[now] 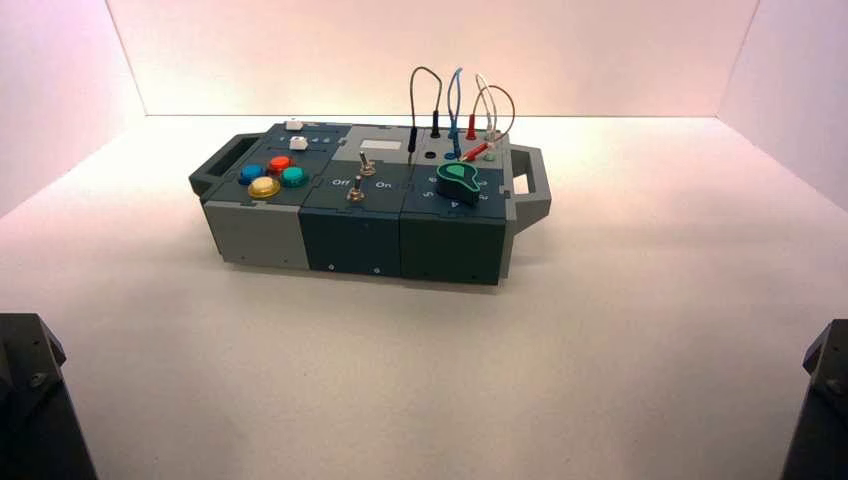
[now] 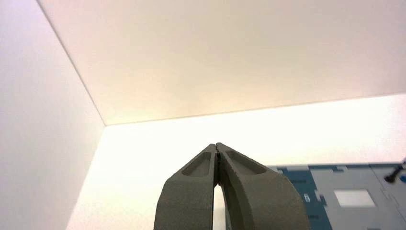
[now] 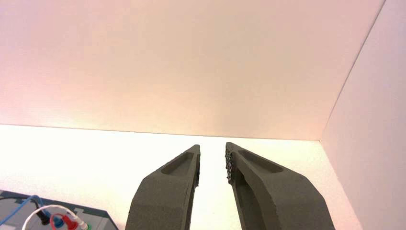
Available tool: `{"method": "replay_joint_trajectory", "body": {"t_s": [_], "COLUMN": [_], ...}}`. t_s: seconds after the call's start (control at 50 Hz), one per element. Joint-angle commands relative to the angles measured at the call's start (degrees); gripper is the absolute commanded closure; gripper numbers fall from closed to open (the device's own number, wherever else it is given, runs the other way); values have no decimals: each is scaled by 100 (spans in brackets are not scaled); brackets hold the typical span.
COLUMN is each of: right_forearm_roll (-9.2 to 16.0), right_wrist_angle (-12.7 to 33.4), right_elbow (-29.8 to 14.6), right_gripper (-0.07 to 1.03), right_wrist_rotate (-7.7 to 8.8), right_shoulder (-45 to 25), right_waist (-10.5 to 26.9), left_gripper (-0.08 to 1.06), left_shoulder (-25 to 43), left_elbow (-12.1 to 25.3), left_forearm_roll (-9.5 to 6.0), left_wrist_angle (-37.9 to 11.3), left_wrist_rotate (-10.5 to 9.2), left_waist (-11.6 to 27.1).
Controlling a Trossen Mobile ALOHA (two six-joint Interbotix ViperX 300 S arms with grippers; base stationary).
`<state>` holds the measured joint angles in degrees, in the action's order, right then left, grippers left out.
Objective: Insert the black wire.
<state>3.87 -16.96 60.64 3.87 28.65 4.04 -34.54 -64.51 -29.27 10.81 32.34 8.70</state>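
One green pointer-shaped knob (image 1: 458, 182) is sitting on one dark-blue and grey box (image 1: 350, 235). Left of the knob, four round, coloured buttons are showing: one blue (image 1: 251, 174), one red (image 1: 280, 163), one yellow (image 1: 264, 187), one green (image 1: 294, 177). Two white slider caps (image 1: 298, 143) are standing beyond those. Two metal toggle switches (image 1: 356, 190) are rising between knob and buttons. Behind the knob, four thin looped wires are arching: one black wire (image 1: 425, 69), one blue (image 1: 450, 95), one white (image 1: 482, 80), one red-plugged (image 1: 513, 101). Two grey handles (image 1: 541, 183) are flanking the knob, one at each box end.
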Motion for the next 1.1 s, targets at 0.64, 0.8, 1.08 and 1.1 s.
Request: {"method": "replay_joint_trajectory", "body": {"t_s": [0.64,0.8,1.08,1.1], "right_forearm_roll": [9,9,44,44], "right_wrist_angle": [562,1187,2637,2672], "right_elbow": [-325,-483,-984,-984], "right_gripper": [65,51,36,36], "right_wrist_rotate": [-26,-26,-26,-26], "right_shoulder": [246,360,527,545], "right_waist": [211,422,545,554], "left_gripper": [101,101,101,101], "left_shoulder": [-105,-88,-62,-62], "left_elbow": [387,483,668,677], "left_forearm_roll": [62,88,44,44], "left_wrist_angle": [-624,-905,-1679,-1705], "left_wrist_rotate": [132,281,404,404], "left_waist": [9,105,290,299]}}
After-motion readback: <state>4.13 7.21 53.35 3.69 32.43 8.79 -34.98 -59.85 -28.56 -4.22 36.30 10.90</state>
